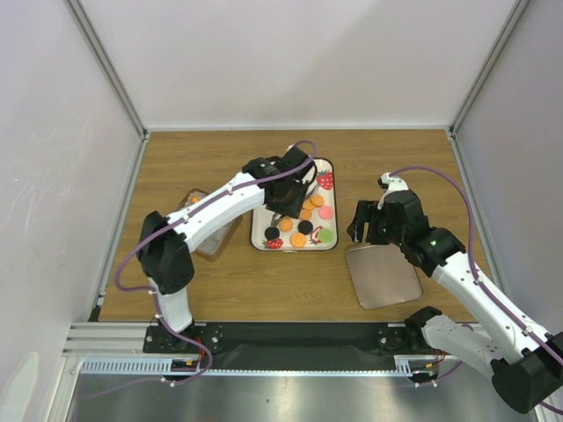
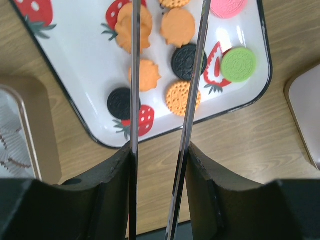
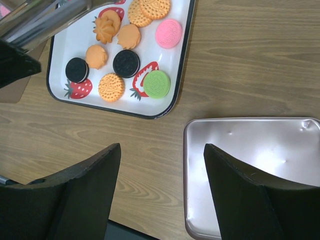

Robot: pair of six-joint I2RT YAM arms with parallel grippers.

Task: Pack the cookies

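Observation:
The cookies [image 1: 303, 227] lie on a white strawberry-print tray [image 1: 264, 220]: several orange, two black, one pink and one green. My left gripper [image 1: 295, 189] hovers over the tray, shut on metal tongs [image 2: 192, 100]. The tong blades are apart, reaching out over the orange cookies [image 2: 182, 97] and a black cookie [image 2: 185, 61]; their tips are out of view. My right gripper [image 1: 365, 230] is open and empty, above the bare wood between the tray [image 3: 185, 55] and a flat silver tin [image 3: 250, 160]. The green cookie [image 3: 157, 83] and pink cookie [image 3: 168, 33] sit at the tray's right side.
The silver tin [image 1: 383, 275] lies right of the tray near the front edge. A second tin with a paper liner [image 1: 215, 242] sits left of the tray, partly under my left arm, and shows in the left wrist view [image 2: 15, 130]. White walls enclose the table.

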